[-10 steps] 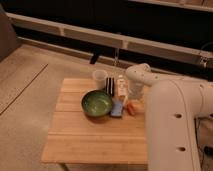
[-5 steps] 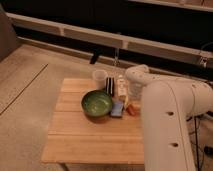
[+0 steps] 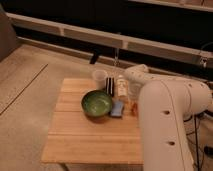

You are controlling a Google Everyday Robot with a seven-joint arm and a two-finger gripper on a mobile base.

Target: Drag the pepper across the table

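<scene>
The small orange-red pepper (image 3: 133,106) lies on the light-wood table (image 3: 85,140) near its right edge, just right of a blue rectangular object (image 3: 118,109). My white arm comes in from the lower right and bends over the table's far right corner. My gripper (image 3: 132,94) is down at the table at the arm's end, its fingers closing on the pepper. The arm hides part of the table's right edge.
A green bowl (image 3: 96,103) sits mid-table, left of the blue object. A white cup (image 3: 99,77), a dark can (image 3: 109,85) and a small bottle (image 3: 121,86) stand along the far edge. Floor surrounds the table; a dark wall with a rail lies behind.
The arm's bulk has shifted slightly left over the table's right edge. The pepper has shifted slightly right; the other objects stay where they were.
</scene>
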